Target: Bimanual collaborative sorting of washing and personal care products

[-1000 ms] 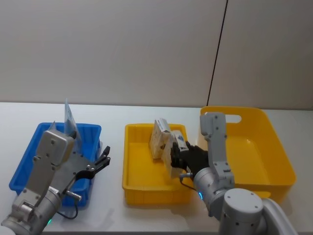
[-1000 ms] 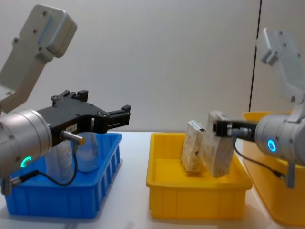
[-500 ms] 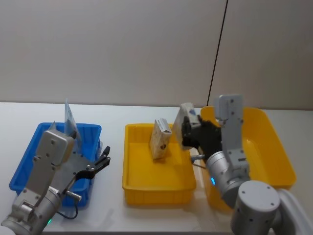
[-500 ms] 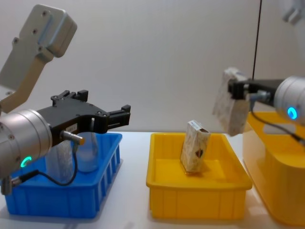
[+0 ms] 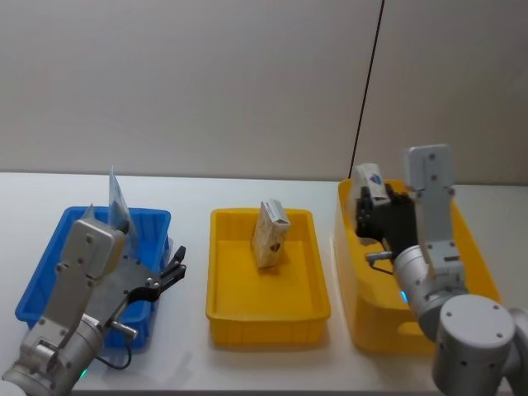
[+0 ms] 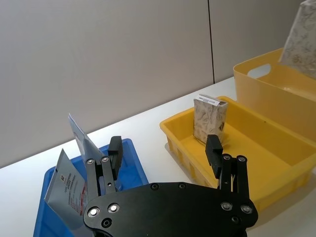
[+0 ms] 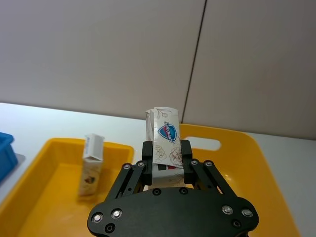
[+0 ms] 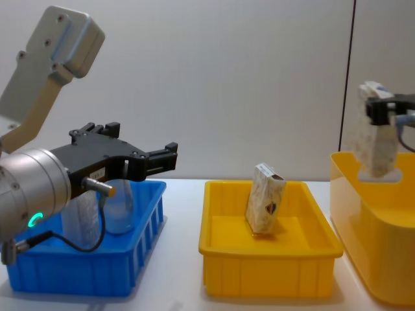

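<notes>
My right gripper (image 5: 370, 216) is shut on a beige marbled carton (image 5: 368, 178) and holds it in the air over the left end of the large yellow tub (image 5: 472, 247). The chest view has this carton (image 8: 374, 141) above the tub's rim (image 8: 353, 170). In the right wrist view the carton (image 7: 163, 134) stands upright between the fingers, showing a blue and red emblem. A second carton (image 5: 270, 233) leans in the middle yellow tray (image 5: 264, 318). A light-blue tube (image 5: 115, 200) stands in the blue bin (image 5: 45, 260). My left gripper (image 5: 175, 266) hangs open and empty by the bin's right side.
The three containers stand in a row on a white table (image 5: 190, 194): blue bin, yellow tray, yellow tub. A flat pack with red print (image 6: 66, 183) lies beside the tube in the blue bin. A grey wall (image 5: 206, 82) rises behind the table.
My right gripper has lifted one carton out of the middle tray and carried it right, over the large yellow tub. The other carton stays in the tray. The left arm has not moved.
</notes>
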Motion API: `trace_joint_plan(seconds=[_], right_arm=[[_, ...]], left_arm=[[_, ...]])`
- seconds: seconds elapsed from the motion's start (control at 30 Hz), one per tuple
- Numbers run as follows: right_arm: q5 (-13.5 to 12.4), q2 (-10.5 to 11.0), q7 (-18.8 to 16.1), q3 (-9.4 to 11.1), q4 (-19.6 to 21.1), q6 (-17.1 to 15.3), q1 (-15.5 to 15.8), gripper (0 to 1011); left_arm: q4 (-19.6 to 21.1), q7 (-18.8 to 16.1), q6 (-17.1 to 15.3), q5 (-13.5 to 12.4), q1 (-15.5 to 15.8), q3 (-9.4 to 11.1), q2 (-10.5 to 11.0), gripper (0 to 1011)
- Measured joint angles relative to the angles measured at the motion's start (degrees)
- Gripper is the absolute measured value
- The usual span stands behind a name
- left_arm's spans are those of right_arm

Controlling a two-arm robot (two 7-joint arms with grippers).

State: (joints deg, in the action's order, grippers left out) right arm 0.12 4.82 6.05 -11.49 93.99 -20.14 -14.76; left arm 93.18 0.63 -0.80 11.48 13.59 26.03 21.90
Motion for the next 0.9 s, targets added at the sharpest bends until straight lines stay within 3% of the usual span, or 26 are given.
trace_joint_plan(seconds=[0.5,0.9], right_arm=[[0.68,1.73,-0.56,2.59,1.34,-5.08,1.48,292],[0.48,2.27,-2.11,3.86,1.26,-6.07,2.28,683]], left_arm=[[0.00,0.00,0.00,0.00,0.00,0.00,0.00,1001],[0.00,0.00,0.00,0.00,0.00,0.00,0.00,1001]])
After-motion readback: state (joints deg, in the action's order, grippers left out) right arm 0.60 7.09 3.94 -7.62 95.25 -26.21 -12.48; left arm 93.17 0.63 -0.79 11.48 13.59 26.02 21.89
